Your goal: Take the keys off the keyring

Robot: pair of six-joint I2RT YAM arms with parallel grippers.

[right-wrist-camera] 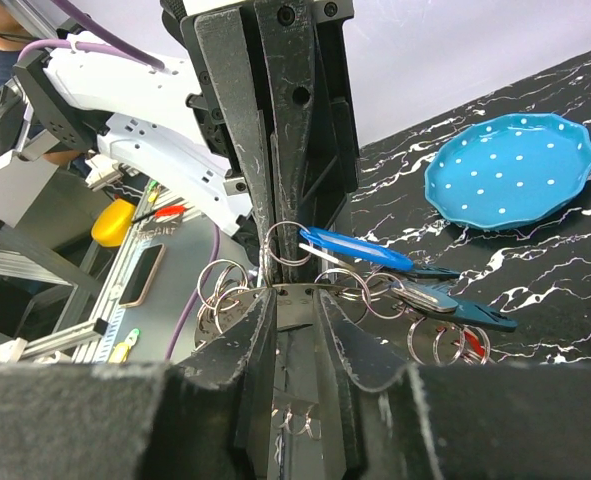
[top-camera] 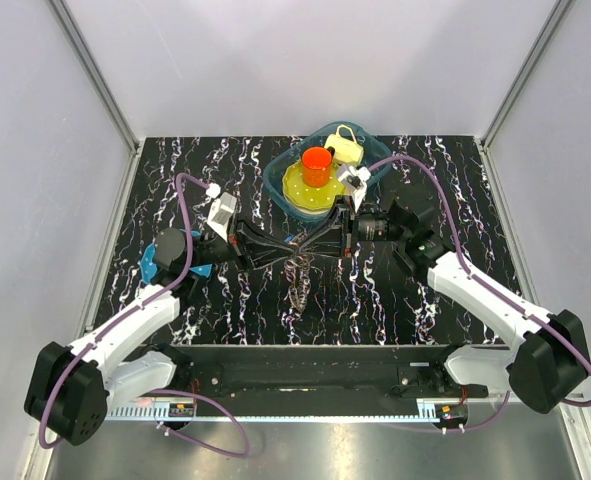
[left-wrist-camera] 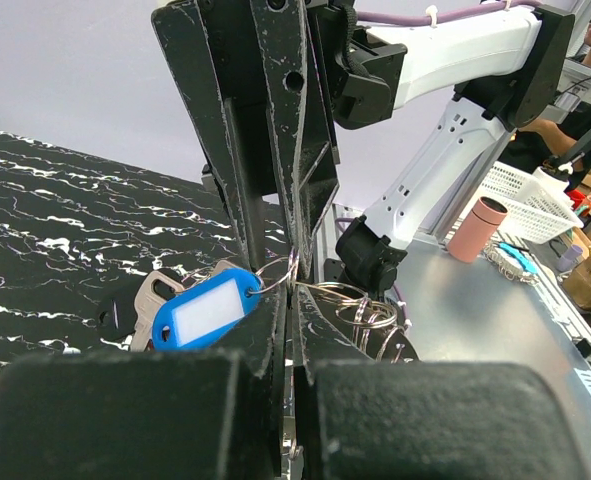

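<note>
Both grippers meet tip to tip over the middle of the table. My right gripper (top-camera: 317,240) (right-wrist-camera: 295,297) is shut on the keyring (right-wrist-camera: 297,293), a thin flat metal band fringed with small split rings. Keys (right-wrist-camera: 453,305) with blue and teal heads hang off it to the right; in the top view the bunch (top-camera: 297,278) dangles below the fingertips. My left gripper (top-camera: 285,247) (left-wrist-camera: 290,290) is shut on the small split ring (left-wrist-camera: 278,272) that carries a blue tag (left-wrist-camera: 205,311) and a silver key (left-wrist-camera: 151,298). More loose rings (left-wrist-camera: 367,305) show beside its right finger.
A blue dotted plate (top-camera: 153,262) (right-wrist-camera: 512,170) lies on the table at the left, by the left arm. At the back stands a teal bowl (top-camera: 283,172) holding a yellow plate (top-camera: 297,190), an orange cup (top-camera: 317,165) and a yellow object (top-camera: 347,147).
</note>
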